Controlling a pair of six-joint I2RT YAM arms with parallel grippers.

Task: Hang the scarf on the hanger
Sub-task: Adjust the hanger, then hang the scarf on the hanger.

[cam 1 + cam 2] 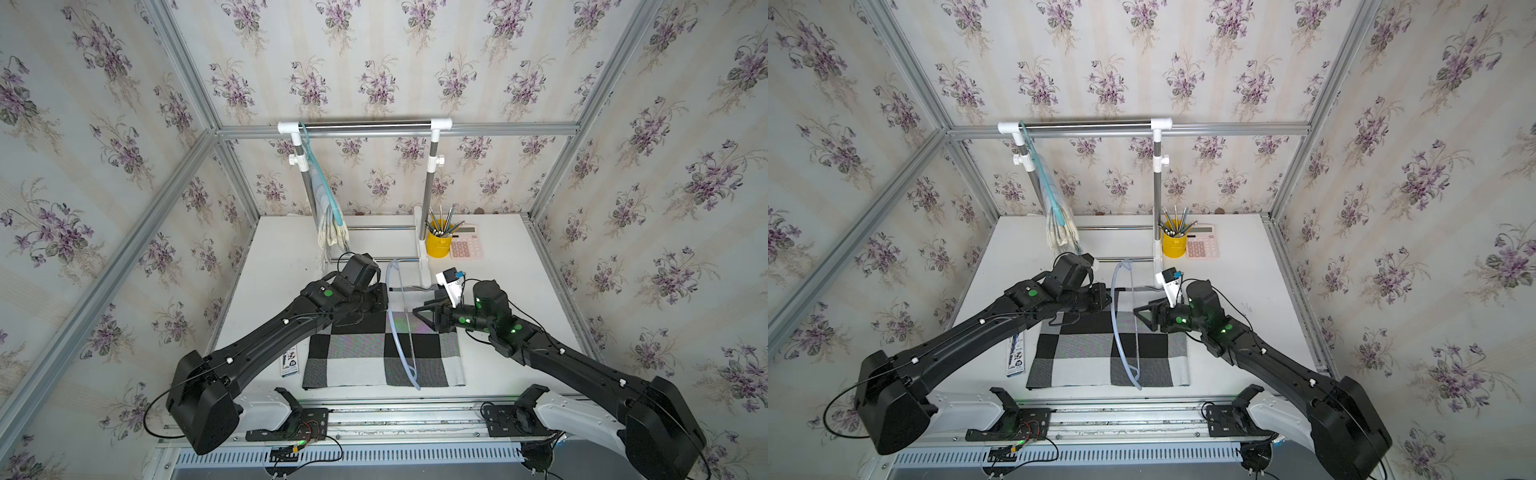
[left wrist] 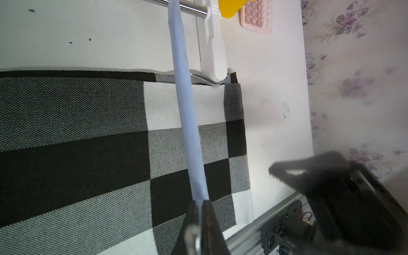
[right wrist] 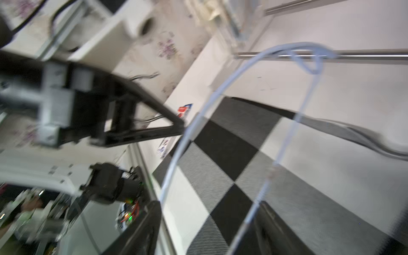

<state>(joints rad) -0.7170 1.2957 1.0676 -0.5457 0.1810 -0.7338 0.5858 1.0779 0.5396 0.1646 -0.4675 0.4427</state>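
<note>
One grip alone carried the pale-blue hanger: left jaws clenched on it, right jaws released. It could swing and rumple the checked scarf beneath.

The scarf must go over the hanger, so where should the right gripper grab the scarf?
Take the scarf at its far right corner, where the folded layers ruck up off the table beside the rack's white foot. Probably bring the open right gripper in low from the right, under that lifted edge.
</note>
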